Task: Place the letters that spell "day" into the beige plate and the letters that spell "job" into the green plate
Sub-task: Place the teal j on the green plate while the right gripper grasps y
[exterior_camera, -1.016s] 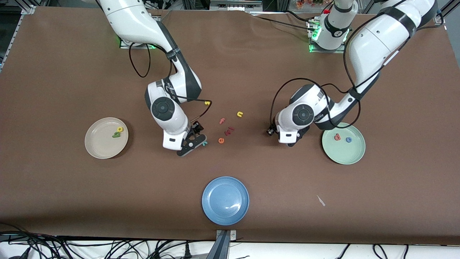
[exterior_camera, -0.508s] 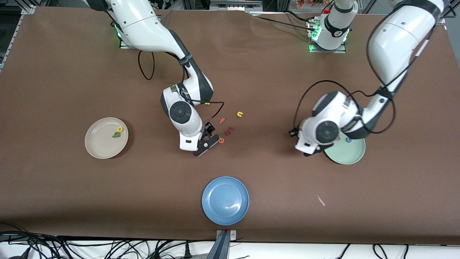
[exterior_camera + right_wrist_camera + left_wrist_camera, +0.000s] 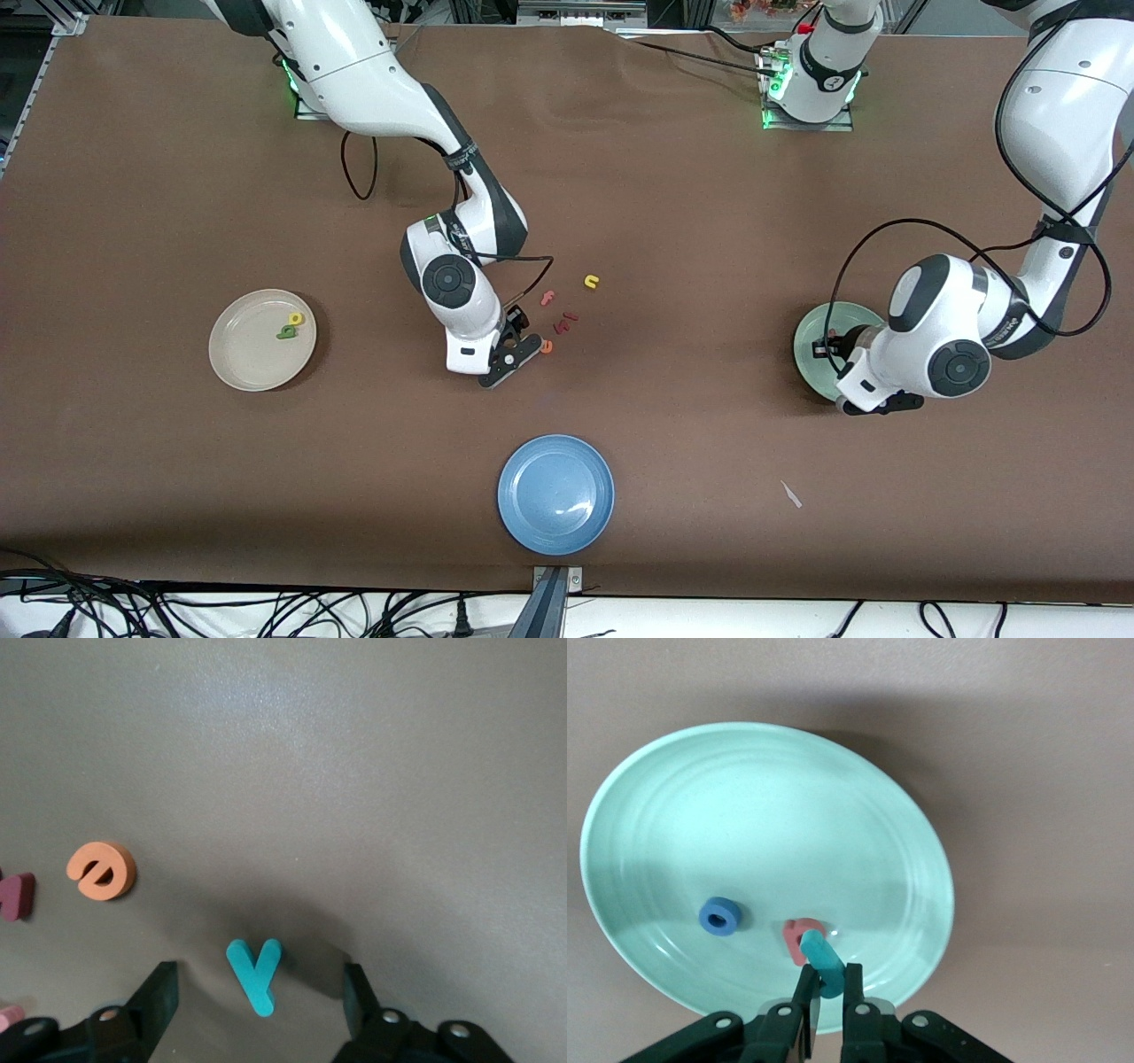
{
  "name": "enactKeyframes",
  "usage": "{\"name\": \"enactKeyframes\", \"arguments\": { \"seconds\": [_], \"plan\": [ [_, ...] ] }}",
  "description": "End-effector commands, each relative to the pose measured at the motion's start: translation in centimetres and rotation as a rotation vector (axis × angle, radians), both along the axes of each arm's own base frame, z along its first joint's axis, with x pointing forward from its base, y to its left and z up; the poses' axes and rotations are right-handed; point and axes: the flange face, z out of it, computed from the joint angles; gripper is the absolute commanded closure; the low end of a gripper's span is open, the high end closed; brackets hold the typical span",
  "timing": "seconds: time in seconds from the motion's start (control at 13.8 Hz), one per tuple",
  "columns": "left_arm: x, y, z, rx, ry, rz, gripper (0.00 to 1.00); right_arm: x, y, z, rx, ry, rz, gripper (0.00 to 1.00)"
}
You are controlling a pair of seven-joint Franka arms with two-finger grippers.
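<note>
My left gripper [image 3: 828,981] is shut on the teal j [image 3: 822,958], which hangs low over the green plate [image 3: 859,833], just above the salmon b [image 3: 797,933]. The blue o [image 3: 720,915] lies in the same plate. In the front view the left gripper [image 3: 879,405] covers much of the green plate [image 3: 817,338]. My right gripper [image 3: 257,994] is open, down at the table, with the teal y [image 3: 254,973] lying flat between its fingers and clear of both. The beige plate [image 3: 248,361] holds the yellow d [image 3: 296,318] and the green a [image 3: 285,332].
An orange e [image 3: 102,871] lies close by the right gripper [image 3: 512,353]. The salmon f [image 3: 547,298], dark red letters [image 3: 567,321] and yellow n [image 3: 591,282] lie farther from the front camera. A blue plate [image 3: 555,494] sits near the table's front edge.
The left gripper has swung from mid-table to over the green plate. The right gripper has shifted toward the loose letters, now straddles the y, and its fingers have narrowed.
</note>
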Motion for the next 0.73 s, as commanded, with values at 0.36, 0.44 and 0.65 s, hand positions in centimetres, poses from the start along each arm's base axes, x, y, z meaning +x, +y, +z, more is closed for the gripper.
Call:
{"name": "enactKeyframes", "arguments": {
  "seconds": [0.36, 0.44, 0.65],
  "plan": [
    [1.2, -0.4, -1.8, -0.038, -0.049, -0.050, 0.01, 0.3, 1.1, -0.4, 0.027, -0.019, 0.020, 0.59],
    [1.2, -0.1, -1.5, -0.040, -0.052, -0.055, 0.00, 0.3, 1.1, -0.5, 0.027, -0.018, 0.019, 0.66],
    [1.5, -0.3, 2.0, -0.041, -0.074, -0.108, 0.00, 0.3, 1.1, -0.5, 0.028, -0.017, 0.013, 0.73]
  ]
}}
